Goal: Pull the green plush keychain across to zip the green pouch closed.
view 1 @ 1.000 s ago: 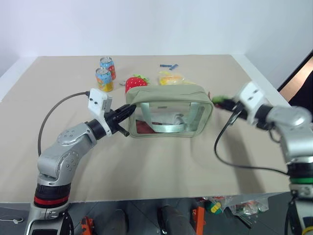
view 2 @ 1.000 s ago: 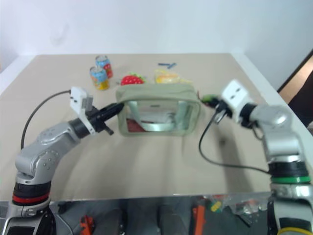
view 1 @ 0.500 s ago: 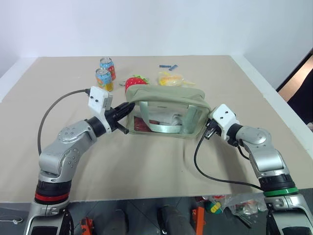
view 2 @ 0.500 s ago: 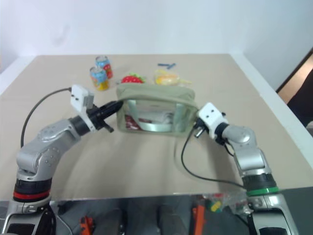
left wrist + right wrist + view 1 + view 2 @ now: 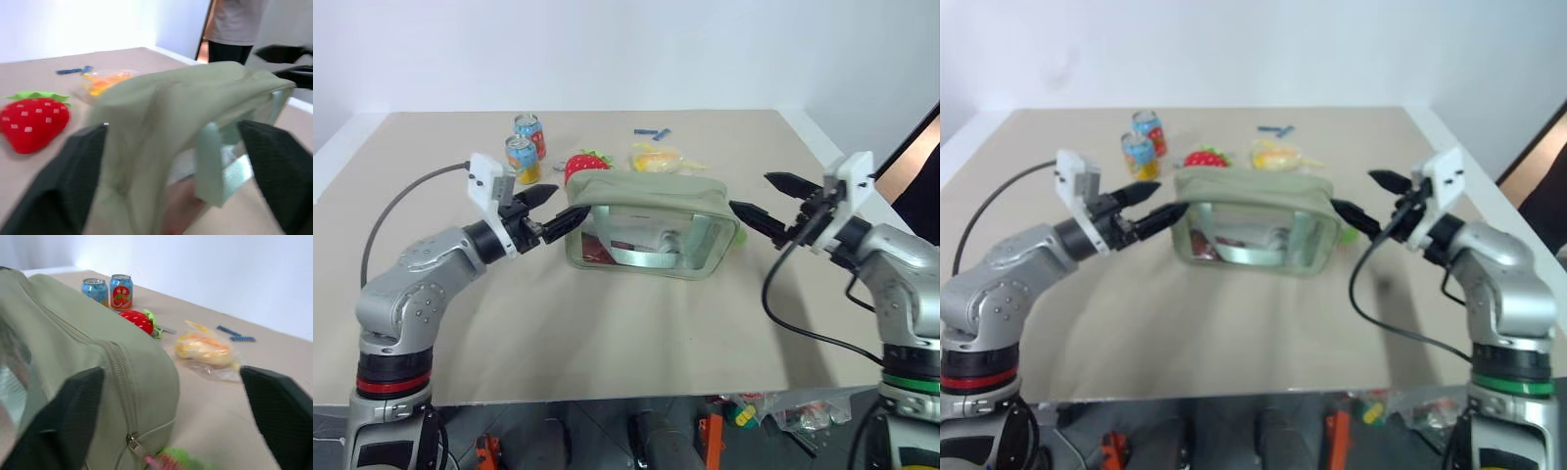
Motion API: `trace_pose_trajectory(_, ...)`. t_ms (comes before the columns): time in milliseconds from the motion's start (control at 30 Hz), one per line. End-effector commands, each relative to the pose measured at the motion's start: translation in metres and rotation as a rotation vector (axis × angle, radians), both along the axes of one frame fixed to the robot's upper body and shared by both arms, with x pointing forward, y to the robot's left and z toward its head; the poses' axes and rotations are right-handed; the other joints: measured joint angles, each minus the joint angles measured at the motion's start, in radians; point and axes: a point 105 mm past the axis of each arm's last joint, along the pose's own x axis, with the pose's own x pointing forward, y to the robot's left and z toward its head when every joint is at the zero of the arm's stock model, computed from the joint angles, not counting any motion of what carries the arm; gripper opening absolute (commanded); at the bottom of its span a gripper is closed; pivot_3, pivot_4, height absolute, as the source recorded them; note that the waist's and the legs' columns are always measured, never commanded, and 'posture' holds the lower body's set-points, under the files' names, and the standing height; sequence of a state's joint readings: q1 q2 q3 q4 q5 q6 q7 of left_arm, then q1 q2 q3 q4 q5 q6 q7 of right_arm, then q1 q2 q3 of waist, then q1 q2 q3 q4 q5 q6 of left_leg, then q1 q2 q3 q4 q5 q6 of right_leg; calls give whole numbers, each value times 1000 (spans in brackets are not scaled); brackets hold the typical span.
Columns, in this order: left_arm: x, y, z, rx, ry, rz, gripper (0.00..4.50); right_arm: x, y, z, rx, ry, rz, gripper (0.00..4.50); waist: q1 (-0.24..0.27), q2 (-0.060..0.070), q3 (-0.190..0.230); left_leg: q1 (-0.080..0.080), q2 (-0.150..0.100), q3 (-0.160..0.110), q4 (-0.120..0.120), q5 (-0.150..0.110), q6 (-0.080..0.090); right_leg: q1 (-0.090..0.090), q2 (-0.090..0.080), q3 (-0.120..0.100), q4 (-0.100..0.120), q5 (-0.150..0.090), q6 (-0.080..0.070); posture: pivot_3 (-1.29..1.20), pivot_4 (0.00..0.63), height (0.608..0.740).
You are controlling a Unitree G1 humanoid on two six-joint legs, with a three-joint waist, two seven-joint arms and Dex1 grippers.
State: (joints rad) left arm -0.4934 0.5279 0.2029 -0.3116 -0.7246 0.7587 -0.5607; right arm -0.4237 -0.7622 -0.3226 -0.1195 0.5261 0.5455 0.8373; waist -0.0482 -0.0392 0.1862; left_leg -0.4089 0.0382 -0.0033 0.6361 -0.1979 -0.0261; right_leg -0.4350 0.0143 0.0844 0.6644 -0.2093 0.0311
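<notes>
The green pouch (image 5: 651, 225) stands on the table, clear window side toward me. In the right wrist view its zipper (image 5: 119, 377) runs closed to the pull at the near end. There the green plush keychain (image 5: 182, 459) hangs loose as a lime-green fuzzy blur. My left gripper (image 5: 553, 207) is open at the pouch's left end, with the fabric corner between its spread fingers (image 5: 66, 183). My right gripper (image 5: 766, 198) is open just off the pouch's right end, a little above it, with nothing between its fingers.
Behind the pouch lie a red plush strawberry (image 5: 587, 164), two drink cans (image 5: 522, 158), a yellow packet (image 5: 656, 155) and a small blue piece (image 5: 651, 131). The table's right edge (image 5: 847, 211) runs near my right arm. A person (image 5: 234, 24) stands beyond the table.
Both grippers have gone from shut to open. The right one let go of the keychain and rose away to the right. The left one released the pouch's left end and drew back slightly.
</notes>
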Motion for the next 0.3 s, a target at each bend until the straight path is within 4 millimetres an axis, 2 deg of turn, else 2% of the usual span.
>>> trace_pose_trajectory(33, -9, 27, 19, 20, -100, 80, 4462, -30, -3, 21, 16, -11, 37, 4500, -1, 0, 0, 0, 0, 0, 0, 0, 0, 0, 0, 0, 0, 0, 0, 0, 150, 740)
trace_pose_trajectory(133, -16, 41, 7, 75, -107, 161, 4462, -48, 5, 7, 10, 60, 64, 4500, -3, 0, 0, 1, 1, 1, -1, 0, 0, 0, 0, 0, 0, -1, -1, 0, 150, 740)
trace_pose_trajectory(300, -35, 46, -53, 212, -38, 233, 4462, -81, 36, -50, -53, 221, 165, 4500, 0, 0, 0, 1, 1, 0, -2, -1, 0, 0, 0, 0, 0, -5, -5, 0, 150, 740)
